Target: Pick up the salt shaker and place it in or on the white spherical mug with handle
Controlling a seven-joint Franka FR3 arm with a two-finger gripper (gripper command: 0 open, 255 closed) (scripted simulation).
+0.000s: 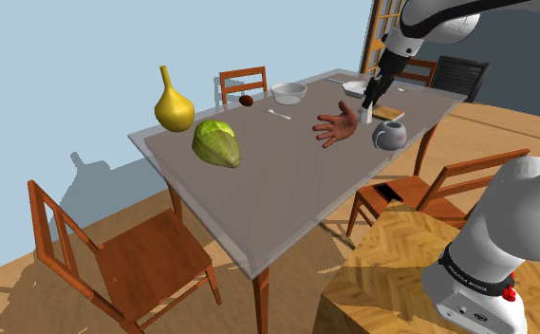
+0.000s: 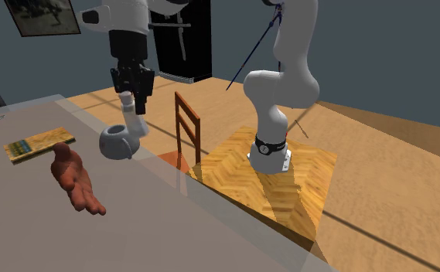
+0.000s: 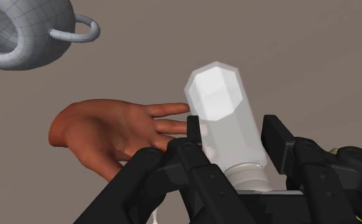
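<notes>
I have the black gripper (image 3: 231, 132) clamped on the salt shaker (image 3: 227, 121), a pale, faceted bottle. The two fingers (image 3: 276, 137) press its sides near the cap end, so the body sticks out past the tips and leans a little. Holding it high leaves the lower end free to go into a mouth without the fingers fouling a rim. In the second exterior view the shaker (image 2: 137, 116) hangs clear of the table (image 2: 210, 232), close beside the round mug (image 2: 117, 141). That mug is drawn grey here, with its loop handle toward the arm. It stands near the table edge that faces the stand, by the far corner in the shoulder view. Its opening looks up, as far as I can tell. I judge the lift done and the carry nearly over. The wrist view puts the mug (image 3: 20, 32) off to one side of the shaker, not under it, so I need a short shift before lowering. The model hand (image 2: 75, 179) lies palm up further in from that edge, close enough that I would keep the shaker raised while crossing.
</notes>
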